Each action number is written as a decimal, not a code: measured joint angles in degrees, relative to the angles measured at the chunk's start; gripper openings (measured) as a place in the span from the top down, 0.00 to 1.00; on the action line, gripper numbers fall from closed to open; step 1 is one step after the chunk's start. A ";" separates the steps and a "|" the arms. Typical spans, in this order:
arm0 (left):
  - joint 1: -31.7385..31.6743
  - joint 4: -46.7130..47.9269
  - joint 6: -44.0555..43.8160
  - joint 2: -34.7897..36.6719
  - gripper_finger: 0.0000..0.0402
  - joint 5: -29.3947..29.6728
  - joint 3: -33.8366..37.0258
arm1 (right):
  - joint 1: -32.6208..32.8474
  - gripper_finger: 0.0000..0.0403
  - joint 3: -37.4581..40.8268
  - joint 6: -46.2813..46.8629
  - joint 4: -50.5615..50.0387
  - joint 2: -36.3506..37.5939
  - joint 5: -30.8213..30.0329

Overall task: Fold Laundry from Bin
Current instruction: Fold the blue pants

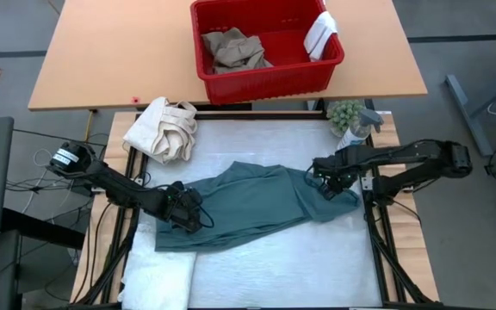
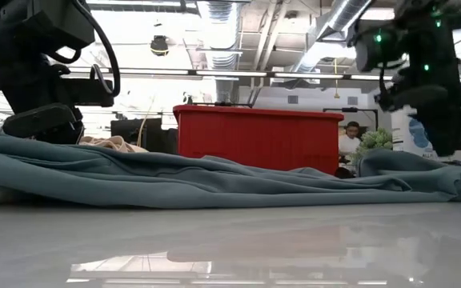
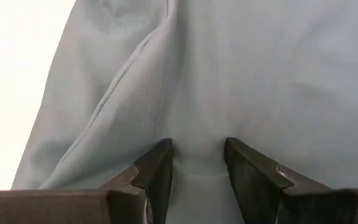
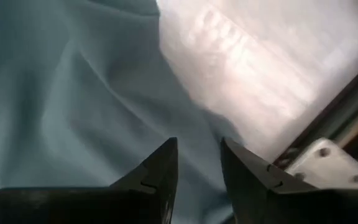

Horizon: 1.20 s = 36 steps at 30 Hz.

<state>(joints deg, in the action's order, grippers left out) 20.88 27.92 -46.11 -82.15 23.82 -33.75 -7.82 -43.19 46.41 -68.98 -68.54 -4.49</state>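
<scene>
Lying spread across the white work surface (image 1: 265,267), the teal-green garment (image 1: 257,207) stretches from the left tool (image 1: 188,213) to the right tool (image 1: 327,182), rumpled into long folds. The left tool sits on the garment's left end, and its wrist view shows the two dark fingers (image 3: 157,171) apart over the cloth with nothing pinched between them, so it is not gripping the garment. The right tool hovers above the garment's right end, near the counter's edge frame (image 4: 328,155); its fingers (image 4: 160,168) stand a little apart over the teal cloth (image 4: 73,106), and I cannot tell whether they hold any of it.

A white textured towel (image 1: 158,275) lies at the near-left corner, partly under the garment. Farther back, on the wooden counter (image 1: 102,52), the red bin (image 1: 265,82) holds the tan khaki trousers (image 1: 235,50), with a small white cloth (image 1: 321,34) draped over its right rim. A cream canvas bundle (image 1: 164,129) rests just left of the bin's front, and a small green plant (image 1: 344,112) stands beside a spray bottle (image 1: 360,129) to the right.
</scene>
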 joint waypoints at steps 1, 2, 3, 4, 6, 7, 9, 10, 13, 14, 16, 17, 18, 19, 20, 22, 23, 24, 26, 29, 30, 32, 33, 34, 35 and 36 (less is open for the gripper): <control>0.00 -0.24 0.00 0.00 0.65 -0.08 0.01 | -0.48 0.63 1.06 0.11 1.12 -0.03 0.17; 0.00 -0.39 -0.01 0.00 0.65 -0.19 0.01 | -0.75 0.62 2.20 0.11 2.34 -0.01 0.15; 0.00 -0.37 -0.02 0.02 0.65 -0.40 0.01 | -1.04 0.62 3.19 0.20 3.24 -0.01 0.15; 0.00 -0.35 -0.02 0.02 0.65 -0.70 -0.01 | -1.16 0.62 4.01 0.48 3.62 -0.01 0.13; -0.04 -0.24 -0.01 0.04 0.65 -1.23 -0.01 | -1.76 0.61 5.14 1.48 2.95 -0.03 -0.45; -0.03 -0.11 0.00 0.04 0.65 -1.32 -0.05 | -2.10 0.61 5.68 1.93 2.49 0.00 -0.91; 0.02 0.44 0.02 0.04 0.65 -1.38 -0.08 | -3.06 0.61 6.43 3.26 1.53 -0.01 -1.30; 0.02 0.69 0.20 0.04 0.65 -1.44 -0.10 | -3.51 0.62 6.64 3.44 1.70 0.03 -1.42; 0.06 1.29 1.29 0.04 0.65 -1.71 -0.12 | -4.51 0.63 6.63 4.40 2.24 0.31 -1.68; 0.07 1.27 1.61 0.06 0.65 -1.73 -0.10 | -4.89 0.63 6.63 5.01 1.91 0.32 -1.75; 0.07 1.27 1.89 0.07 0.65 -1.76 -0.10 | -5.86 0.64 6.63 5.21 1.75 0.30 -1.62; 0.07 1.25 1.87 0.07 0.65 -1.76 -0.10 | -6.38 0.65 6.65 5.21 1.79 0.12 -1.34; 0.07 1.25 1.83 0.07 0.65 -1.76 -0.10 | -6.82 0.65 6.87 5.27 2.03 -0.18 -1.07; 0.07 1.27 1.70 0.07 0.65 -1.85 -0.10 | -7.13 0.65 7.49 5.51 2.72 -0.54 -0.75; 0.07 1.27 1.32 0.07 0.65 -1.91 -0.10 | -7.43 0.65 8.15 5.67 3.43 -0.99 -0.54; 0.07 1.31 0.37 0.07 0.65 -2.03 -0.10 | -7.90 0.65 9.33 5.73 4.66 -1.98 0.33; 0.07 1.31 0.10 0.07 0.65 -2.16 -0.10 | -8.18 0.65 9.79 5.84 5.35 -2.58 0.89; 0.07 1.34 -0.03 0.07 0.65 -2.21 -0.10 | -8.31 0.65 10.11 5.83 5.77 -3.34 1.21; 0.07 1.38 -0.05 0.07 0.65 -2.37 -0.10 | -8.43 0.66 10.57 5.76 6.71 -5.06 1.36; 0.07 1.53 -0.04 0.09 0.65 -2.63 -0.10 | -8.43 0.66 10.85 4.43 6.87 -7.92 2.46; 0.07 1.51 -0.02 0.09 0.65 -2.63 -0.10 | -8.39 0.66 10.91 3.79 7.05 -8.80 3.08; 0.07 1.53 0.13 0.09 0.65 -2.63 -0.10 | -8.29 0.66 11.08 3.22 7.09 -10.74 3.45; 0.08 1.53 0.26 0.09 0.65 -2.63 -0.10 | -8.30 0.66 11.17 2.92 6.95 -11.84 3.70; 0.09 1.53 0.37 0.09 0.65 -2.63 -0.10 | -8.42 0.66 11.31 2.64 6.89 -12.81 4.05; 0.09 1.53 0.38 0.09 0.65 -2.63 -0.10 | -8.46 0.66 11.35 2.18 6.87 -13.76 4.40; 0.09 1.53 0.39 0.09 0.65 -2.61 -0.10 | -8.44 0.66 11.37 1.74 6.83 -14.77 4.87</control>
<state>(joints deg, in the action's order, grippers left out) 20.97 29.45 -45.71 -82.06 21.21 -33.85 -16.26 -31.81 48.15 -62.15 -83.32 0.38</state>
